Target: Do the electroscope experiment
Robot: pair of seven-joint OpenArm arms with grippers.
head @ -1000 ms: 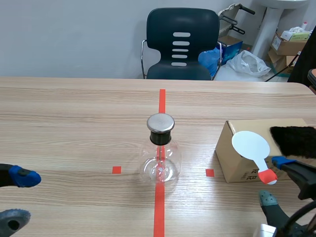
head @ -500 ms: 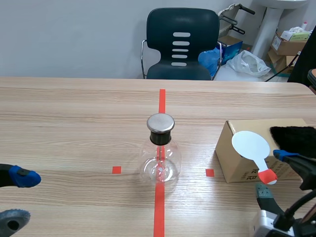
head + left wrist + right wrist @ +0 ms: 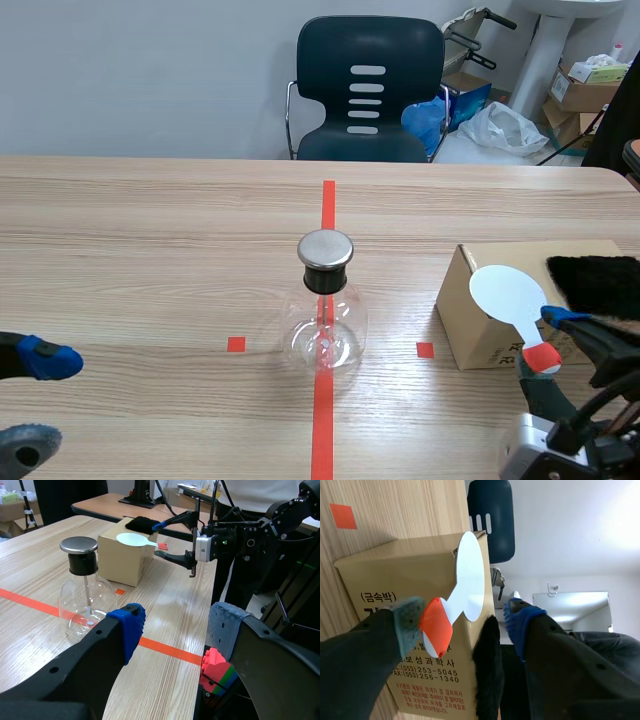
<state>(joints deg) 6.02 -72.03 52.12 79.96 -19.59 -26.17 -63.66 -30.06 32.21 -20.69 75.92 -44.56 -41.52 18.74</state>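
- counter (image 3: 150,220): light wood grain, with an orange-red tape line down the middle and small tape squares on either side of it.
- chair (image 3: 368,90): dark, with a slotted back, standing behind the far edge of the counter.
- cardboard box (image 3: 500,255): brown, resting on the counter on the right side, well apart from the centre line.
- electroscope (image 3: 324,318): a clear round flask standing upright on the centre tape line. it is closed by a black stopper with a flat metal cap (image 3: 325,248), and a thin rod hangs down inside the glass.
- left fingers (image 3: 127,627): low at the near left of the counter, partly open, with nothing between them and the electroscope ahead of them.
- right fingers (image 3: 520,620): at the near face of the box, spread apart. the paddle's red handle lies between them, against the grey-green pad. the blue pad is clear of it, so there is no grip.
- black fur cloth (image 3: 595,283): lying on top of the box, at its right part.
- paddle (image 3: 508,293): a white disc over the near edge of the box, beside the fur. its red handle (image 3: 541,357) sticks out past the box's near face.
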